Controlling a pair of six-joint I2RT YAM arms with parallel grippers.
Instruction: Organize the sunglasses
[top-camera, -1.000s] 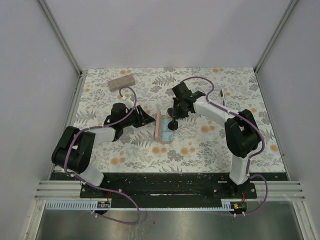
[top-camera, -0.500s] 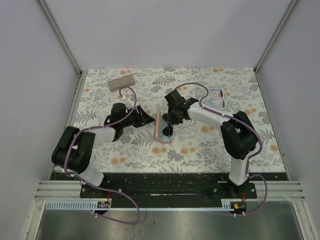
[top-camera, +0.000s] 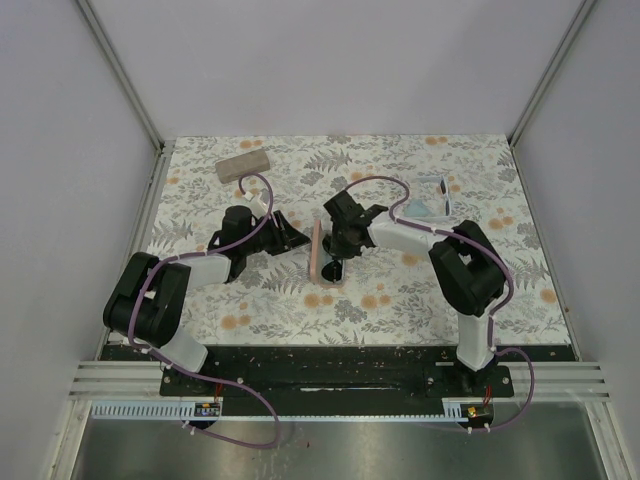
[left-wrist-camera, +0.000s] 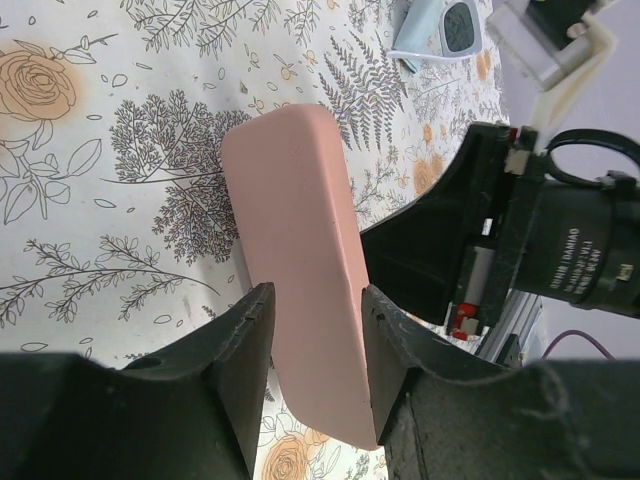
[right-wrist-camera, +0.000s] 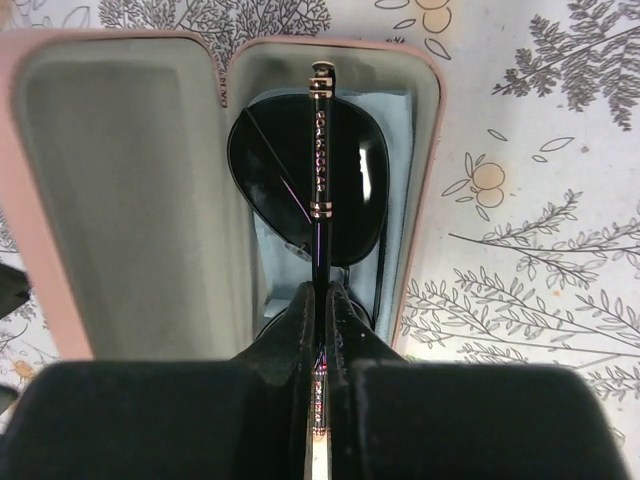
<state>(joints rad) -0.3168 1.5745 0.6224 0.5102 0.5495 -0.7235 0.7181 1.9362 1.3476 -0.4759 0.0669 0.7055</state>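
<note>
The black-framed sunglasses (right-wrist-camera: 270, 165) lie in the lower half of the open pink case (right-wrist-camera: 130, 180), directly under the right gripper (right-wrist-camera: 318, 295), whose 2 fingers are pressed together on one thin, glossy temple arm – the arm runs straight out from the fingertips across a dark, rounded lens. That lens rests on a light blue cloth (right-wrist-camera: 395, 150) lining the case's tray, and the case interior looks like soft grey-green felt inside a smooth pink shell with rounded corners. The left gripper (left-wrist-camera: 315, 300) stands partly open, its 2 black fingers at the outer face of the raised pink lid. The second pair, the white-framed sunglasses (left-wrist-camera: 458, 25), sits well apart at the far right of the table (top-camera: 400, 290), seemingly touching another pale blue cloth (left-wrist-camera: 420, 25), though the wrist view cuts them off. An oblong tan case (top-camera: 243, 163) lies near the far left corner on the floral-printed surface.
</note>
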